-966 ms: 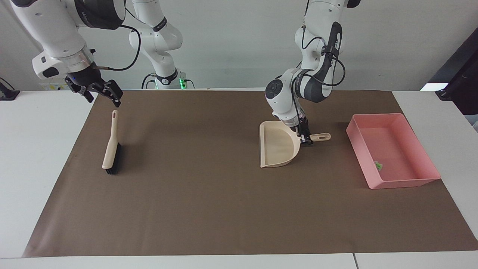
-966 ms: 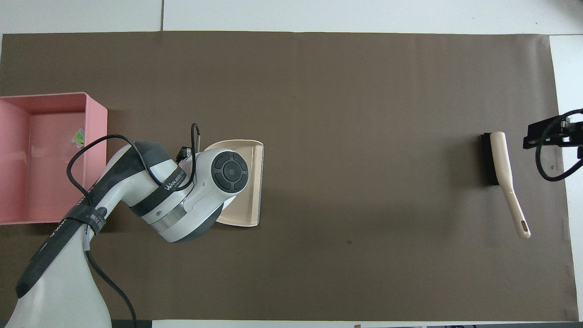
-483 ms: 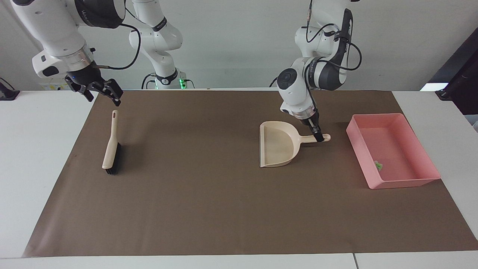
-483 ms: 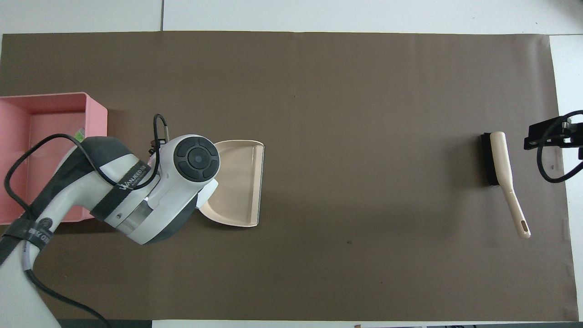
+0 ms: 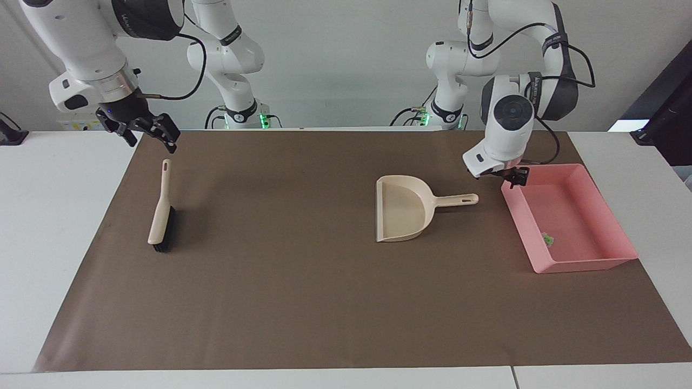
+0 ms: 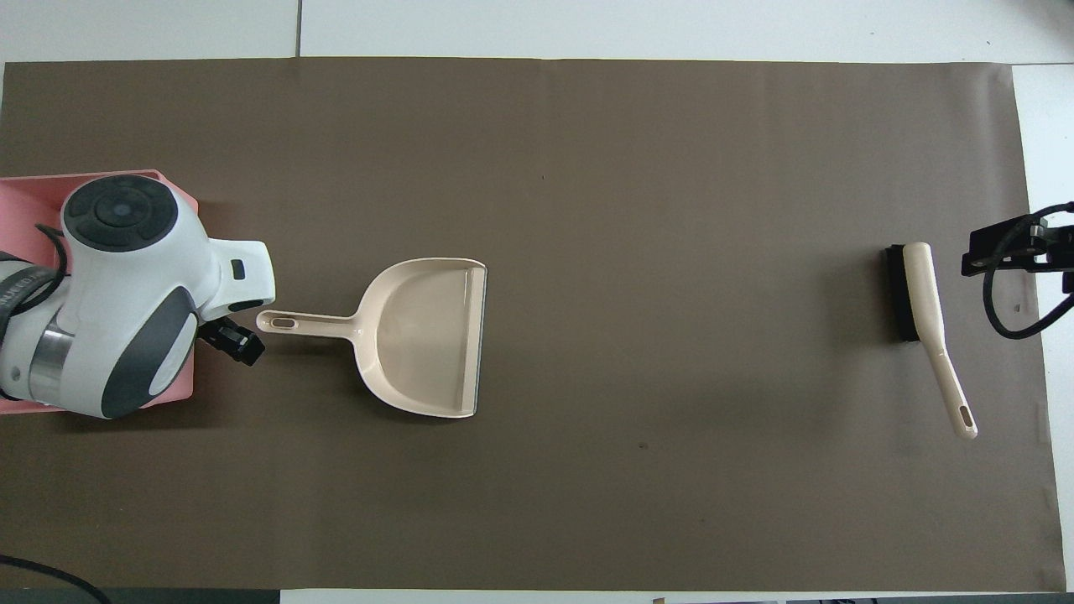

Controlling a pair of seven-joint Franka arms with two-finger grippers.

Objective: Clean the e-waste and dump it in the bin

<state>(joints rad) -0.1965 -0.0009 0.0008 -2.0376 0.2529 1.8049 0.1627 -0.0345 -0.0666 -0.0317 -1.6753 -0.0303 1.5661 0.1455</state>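
Now, running along the facing view from the right arm's end of the worktop: the right hand (image 5: 145, 129) hangs over the mat's corner by the robots, just above the tip of the brush (image 5: 161, 208) handle, fingers spread and holding nothing. It has barely stirred over the last second, so that arm looks to be waiting. The brush lies flat near that end of the mat (image 5: 303, 302), well apart from everything else.

Toward the middle sits the dustpan (image 5: 403, 208), flat on the mat and, as far as I can see, with nothing in it, its handle pointing at the bin (image 5: 621, 237). What has changed is here: a second ago the left hand (image 5: 513, 175) was down on that handle, and half a second ago it was at the handle's tip; it has since let go and lifted away. It hovers over the bin's corner nearest the dustpan and the robots, carrying nothing, though I cannot tell how far its fingers are parted.

At the left arm's end of the worktop, the pink bin holds the e-waste (image 5: 549, 238): a small white-and-green bit on its floor, toward the wall farther from the robots. A dark piece I cannot make out. I see no scraps left on the mat, so I judge the dumping done, with both tools put down and the job about finished.
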